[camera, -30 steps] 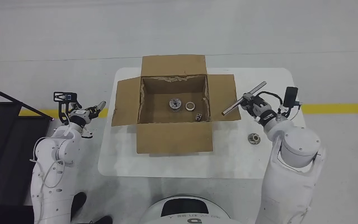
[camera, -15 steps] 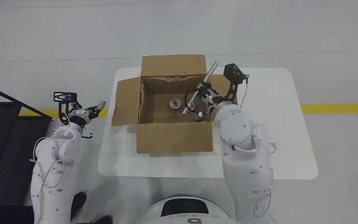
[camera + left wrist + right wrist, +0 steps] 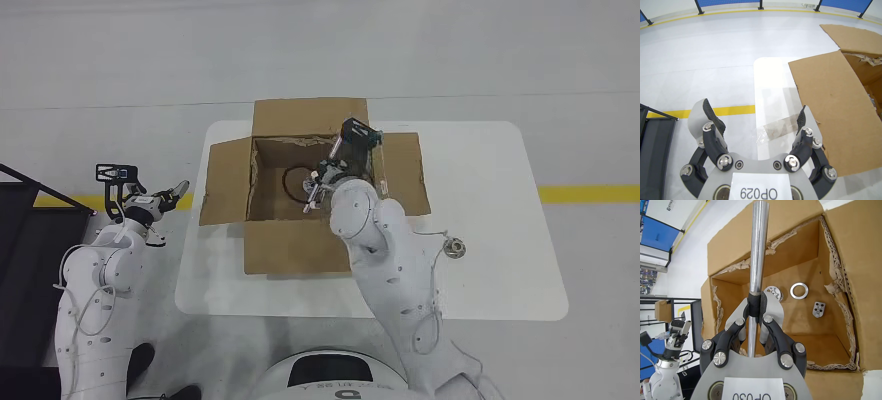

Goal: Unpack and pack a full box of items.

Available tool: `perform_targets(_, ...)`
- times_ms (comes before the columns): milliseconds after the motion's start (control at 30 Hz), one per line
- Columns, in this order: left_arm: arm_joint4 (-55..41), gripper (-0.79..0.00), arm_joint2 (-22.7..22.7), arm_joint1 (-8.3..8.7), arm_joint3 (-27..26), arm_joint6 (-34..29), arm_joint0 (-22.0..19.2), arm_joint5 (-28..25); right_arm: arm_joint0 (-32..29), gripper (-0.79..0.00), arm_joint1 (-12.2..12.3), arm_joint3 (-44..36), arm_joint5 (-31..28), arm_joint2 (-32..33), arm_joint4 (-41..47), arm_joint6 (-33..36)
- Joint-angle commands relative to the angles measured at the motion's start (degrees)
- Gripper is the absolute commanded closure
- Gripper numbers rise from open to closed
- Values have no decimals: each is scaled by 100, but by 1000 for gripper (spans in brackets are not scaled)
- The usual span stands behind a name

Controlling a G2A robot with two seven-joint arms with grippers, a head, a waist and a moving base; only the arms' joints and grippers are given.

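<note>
Top view puts the right tool (image 3: 318, 188) over the middle of the open box (image 3: 310, 118). A second ago it hung beyond the box's right flap, above the desk (image 3: 480, 170), and half a second ago it was crossing the right wall. The arm has swept leftward the whole time, carrying the steel rod (image 3: 759, 247) with it. In the right wrist view the tool's pads are pressed tight on the rod partway along its length. The long end points over the box's far wall, and the short end runs back under the wrist.

Below it on the box floor lie a ring (image 3: 799, 290), a flanged disc (image 3: 774, 292) partly behind one finger, and a small drilled plate (image 3: 818, 309). One round part (image 3: 455, 246) lies on the desk, right of the box.

The left tool (image 3: 755, 113) has not moved. It hangs with its fingers spread wide and nothing between them, off the desk's left edge and near the left flap.

This looks like the packing half, with the rod about to go in. It probably has to be lowered and laid flat, clear of the three parts, before release. The round part then remains.
</note>
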Motion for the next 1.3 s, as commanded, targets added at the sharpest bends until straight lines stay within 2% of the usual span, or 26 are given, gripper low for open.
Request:
perform_targets(0,0,-785,0,0,0,0,0,0,102,0,-10,232,145,33,67,115)
perform_targets(267,0,-785,0,0,0,0,0,0,281,0,1,762,414,246,165,316)
perform_targets(633,0,-785,0,0,0,0,0,0,780,0,-65,1923,1072,288,205,-119)
perform_targets(733,0,-785,0,0,0,0,0,0,1041,-163,-83,2556,1293,169,-16,27)
perform_targets(767,0,-785,0,0,0,0,0,0,1172,-259,-93,2747,1337,107,-101,129)
perform_targets(867,0,-785,0,0,0,0,0,0,1414,-351,-127,3124,1388,-20,-197,281)
perform_targets(1033,0,-785,0,0,0,0,0,0,1551,-379,-194,3268,1433,-120,-139,236)
perform_targets(1133,0,-785,0,0,0,0,0,0,1514,-376,-201,3044,1465,-129,-212,205)
perform_targets(1200,0,-785,0,0,0,0,0,0,1367,-379,-182,2550,1439,-107,-310,230)
perform_targets(1267,0,-785,0,0,0,0,0,0,1042,-385,-125,1652,1285,-42,-478,385)
